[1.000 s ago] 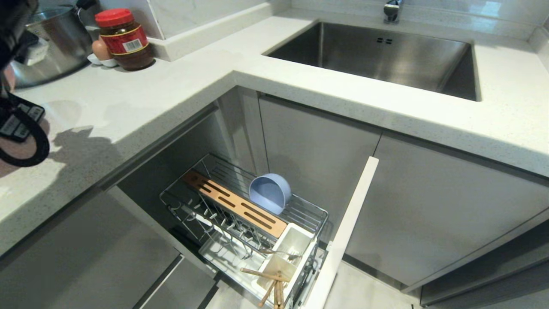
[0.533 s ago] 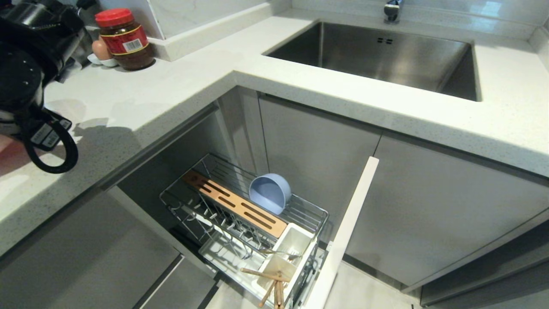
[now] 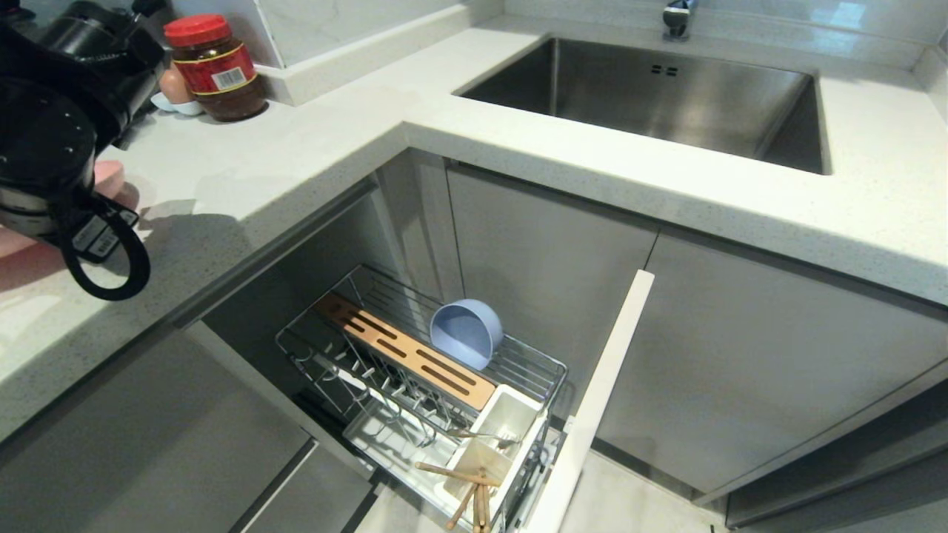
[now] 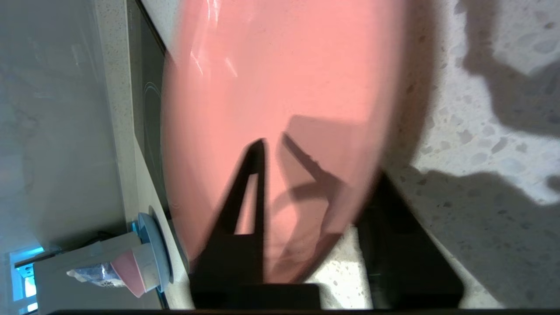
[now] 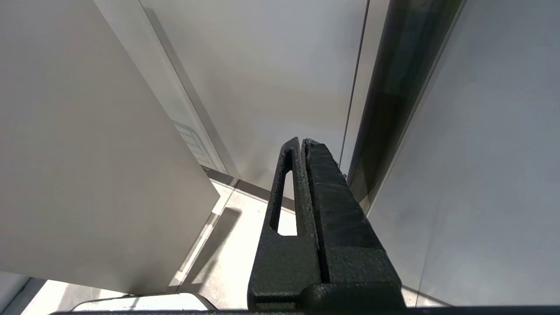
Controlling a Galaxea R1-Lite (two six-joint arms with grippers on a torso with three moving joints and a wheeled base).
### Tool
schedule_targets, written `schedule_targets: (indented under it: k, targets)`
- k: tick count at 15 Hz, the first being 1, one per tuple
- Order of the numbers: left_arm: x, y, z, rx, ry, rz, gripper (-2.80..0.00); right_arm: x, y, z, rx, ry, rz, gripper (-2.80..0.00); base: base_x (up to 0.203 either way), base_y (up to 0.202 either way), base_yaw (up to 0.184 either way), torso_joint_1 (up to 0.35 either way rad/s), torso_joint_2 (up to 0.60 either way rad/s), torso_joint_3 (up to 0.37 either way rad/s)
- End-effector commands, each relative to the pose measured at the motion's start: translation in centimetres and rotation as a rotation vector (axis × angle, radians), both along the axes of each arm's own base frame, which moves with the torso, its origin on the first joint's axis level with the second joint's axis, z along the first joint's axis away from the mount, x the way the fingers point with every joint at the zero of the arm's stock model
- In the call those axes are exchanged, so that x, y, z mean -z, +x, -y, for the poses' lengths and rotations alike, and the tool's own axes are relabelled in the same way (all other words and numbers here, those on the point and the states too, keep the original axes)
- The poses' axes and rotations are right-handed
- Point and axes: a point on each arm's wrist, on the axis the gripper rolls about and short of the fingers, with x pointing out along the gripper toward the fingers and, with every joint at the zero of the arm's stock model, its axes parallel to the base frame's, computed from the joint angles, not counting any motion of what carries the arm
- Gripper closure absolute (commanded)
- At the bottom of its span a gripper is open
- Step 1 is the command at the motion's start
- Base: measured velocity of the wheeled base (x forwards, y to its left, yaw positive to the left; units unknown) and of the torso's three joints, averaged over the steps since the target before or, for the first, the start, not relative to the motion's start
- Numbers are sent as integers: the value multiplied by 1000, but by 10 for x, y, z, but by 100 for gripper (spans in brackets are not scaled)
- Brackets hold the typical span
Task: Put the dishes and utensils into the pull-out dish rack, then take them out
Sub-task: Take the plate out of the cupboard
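At far left of the head view: left pincer [image 4: 315,175] over the table [image 3: 311,148], jaws parted astride the pink plate [image 4: 280,109] rim. At lower centre: blue bowl [image 3: 465,333], chopsticks [image 3: 466,492] in pull-out rack [image 3: 370,370]. Right pincer [image 5: 302,144] closed, empty.

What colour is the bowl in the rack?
Pale blue bowl; the head view shows it best.
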Motion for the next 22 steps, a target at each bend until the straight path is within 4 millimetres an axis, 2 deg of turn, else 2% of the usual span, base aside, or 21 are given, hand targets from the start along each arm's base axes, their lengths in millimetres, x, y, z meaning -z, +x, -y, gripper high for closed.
schedule_targets:
  k: [1, 7, 13, 17, 19, 22]
  targets:
    - [1, 1, 0, -1, 2, 1, -280, 0, 0, 0, 0, 0, 3, 0, 0, 0, 0, 0, 0, 0]
    - [-9, 5, 5, 51, -74, 119, -280, 0, 0, 0, 0, 0, 3, 0, 0, 0, 0, 0, 0, 0]
    - [-39, -11, 5, 249, -324, 345, -280, 0, 0, 0, 0, 0, 3, 0, 0, 0, 0, 0, 0, 0]
    - [-70, -29, 5, 303, -533, 679, -280, 0, 0, 0, 0, 0, 3, 0, 0, 0, 0, 0, 0, 0]
    - [-91, -50, 3, 317, -669, 908, -280, 0, 0, 0, 0, 0, 3, 0, 0, 0, 0, 0, 0, 0]
    - [-108, -91, -4, 283, -891, 1160, -280, 0, 0, 0, 0, 0, 4, 0, 0, 0, 0, 0, 0, 0]
